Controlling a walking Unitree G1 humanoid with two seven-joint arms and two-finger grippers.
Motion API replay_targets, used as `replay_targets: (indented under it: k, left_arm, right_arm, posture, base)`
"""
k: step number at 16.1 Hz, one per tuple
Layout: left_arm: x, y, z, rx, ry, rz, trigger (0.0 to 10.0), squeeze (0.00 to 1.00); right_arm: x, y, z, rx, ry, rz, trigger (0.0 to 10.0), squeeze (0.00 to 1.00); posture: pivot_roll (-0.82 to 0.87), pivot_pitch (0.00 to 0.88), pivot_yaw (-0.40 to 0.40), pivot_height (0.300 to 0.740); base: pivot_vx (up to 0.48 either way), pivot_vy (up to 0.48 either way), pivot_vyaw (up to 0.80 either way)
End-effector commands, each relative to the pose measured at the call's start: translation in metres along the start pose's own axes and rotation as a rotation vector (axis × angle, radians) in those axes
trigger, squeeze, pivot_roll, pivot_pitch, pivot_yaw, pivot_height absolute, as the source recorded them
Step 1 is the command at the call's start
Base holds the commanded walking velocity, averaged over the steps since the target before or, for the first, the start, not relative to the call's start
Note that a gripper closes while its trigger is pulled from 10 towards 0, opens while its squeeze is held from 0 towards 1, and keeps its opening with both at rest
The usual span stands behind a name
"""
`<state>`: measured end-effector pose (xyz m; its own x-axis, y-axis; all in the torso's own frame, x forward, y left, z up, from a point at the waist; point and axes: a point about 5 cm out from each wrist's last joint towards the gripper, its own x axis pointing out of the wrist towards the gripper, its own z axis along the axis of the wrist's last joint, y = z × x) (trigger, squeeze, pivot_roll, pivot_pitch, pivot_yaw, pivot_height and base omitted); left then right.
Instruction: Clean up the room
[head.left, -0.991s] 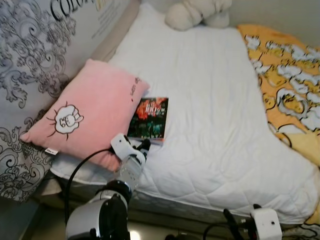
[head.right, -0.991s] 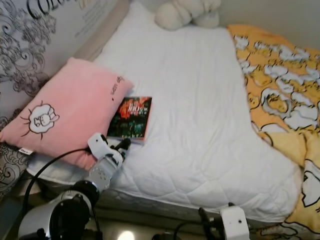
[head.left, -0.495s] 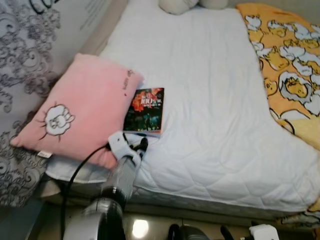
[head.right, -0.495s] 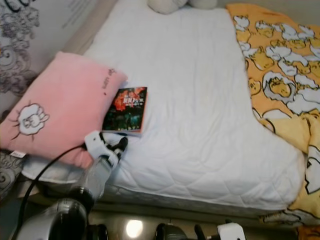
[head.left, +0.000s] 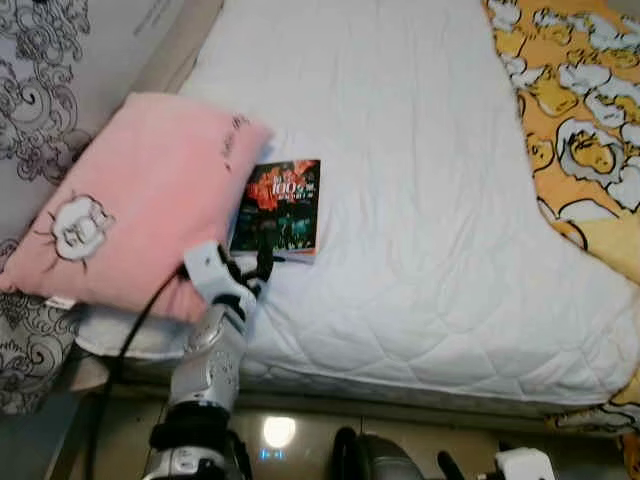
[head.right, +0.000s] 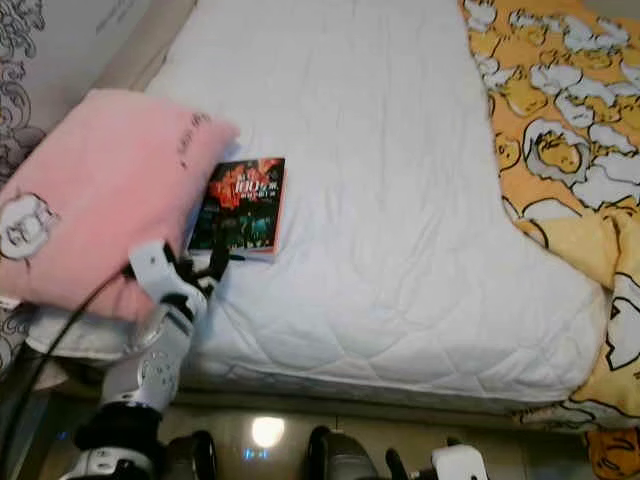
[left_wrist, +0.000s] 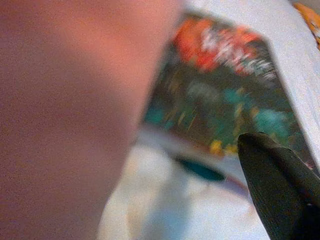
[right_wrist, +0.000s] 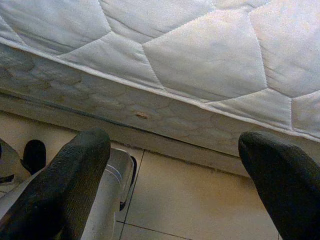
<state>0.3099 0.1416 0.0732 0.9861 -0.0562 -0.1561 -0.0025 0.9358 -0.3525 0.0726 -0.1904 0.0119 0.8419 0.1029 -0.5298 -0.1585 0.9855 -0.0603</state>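
A home bedroom: quilted bed (head.left: 420, 200), pink pillow (head.left: 130, 200), patterned blanket (head.left: 580, 120)

White quilted mattress pad (head.left: 420, 200) with stitched hexagon pattern. Pink pillow (head.left: 130, 200), white cartoon sheep outlined in black, small dark lettering near one corner. Book (head.left: 279, 207) cover dark green-black with red-orange blaze up top and white title text. Orange blanket (head.left: 575, 110) printed with white and yellow cartoon figures. Wall hanging (head.left: 40, 70) pale grey, black scroll swirls. Left gripper (head.left: 255, 272) black fingers, white wrist housing, silver arm. Floor (right_wrist: 200, 205) beige tile.
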Motion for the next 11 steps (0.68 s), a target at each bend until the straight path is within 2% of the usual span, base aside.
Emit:
replay_targets:
  k: [1, 2, 4, 6, 7, 9, 11]
  left_arm:
    - [-0.002, -0.01, 0.004, 0.138, -0.027, -0.036, 10.0, 0.0]
    - [-0.004, -0.019, 0.005, 0.308, -0.051, -0.089, 10.0, 0.0]
    - [-0.006, -0.028, -0.003, 0.518, -0.052, -0.16, 10.0, 0.0]
    - [-0.003, -0.03, -0.013, 0.605, -0.023, -0.191, 10.0, 0.0]
    - [0.001, -0.026, -0.025, 0.599, 0.057, -0.17, 10.0, 0.0]
    - [0.005, -0.026, -0.03, 0.598, 0.088, -0.159, 10.0, 0.0]
    - [0.014, -0.031, -0.026, 0.793, 0.014, -0.189, 10.0, 0.0]
  right_arm:
    - [-0.005, -0.004, -0.003, -0.008, 0.026, -0.009, 10.0, 0.0]
    - [-0.005, -0.004, -0.004, -0.008, 0.027, -0.01, 10.0, 0.0]
    - [-0.002, -0.002, -0.005, -0.009, 0.028, -0.007, 10.0, 0.0]
    - [0.001, -0.001, -0.004, -0.009, 0.026, -0.003, 10.0, 0.0]
    - [0.002, -0.001, -0.004, -0.012, 0.026, 0.0, 10.0, 0.0]
    - [0.003, -0.001, -0.005, -0.014, 0.028, 0.002, 10.0, 0.0]
    - [0.005, -0.001, -0.005, -0.018, 0.025, 0.002, 10.0, 0.0]
  posture:
    - [-0.13, 0.201, -0.091, 0.732]
    - [-0.13, 0.2, -0.088, 0.732]
    - [-0.12, 0.196, -0.081, 0.732]
    - [-0.12, 0.192, -0.076, 0.732]
    - [-0.12, 0.188, -0.074, 0.732]
    - [-0.12, 0.186, -0.073, 0.732]
    - [-0.13, 0.173, -0.072, 0.732]
  base:
    - [0.0, 0.0, 0.0]
    - [0.0, 0.0, 0.0]
    - [0.0, 0.0, 0.0]
    - [0.0, 0.0, 0.0]
    - [0.0, 0.0, 0.0]
    - [0.0, 0.0, 0.0]
    - [0.0, 0.0, 0.0]
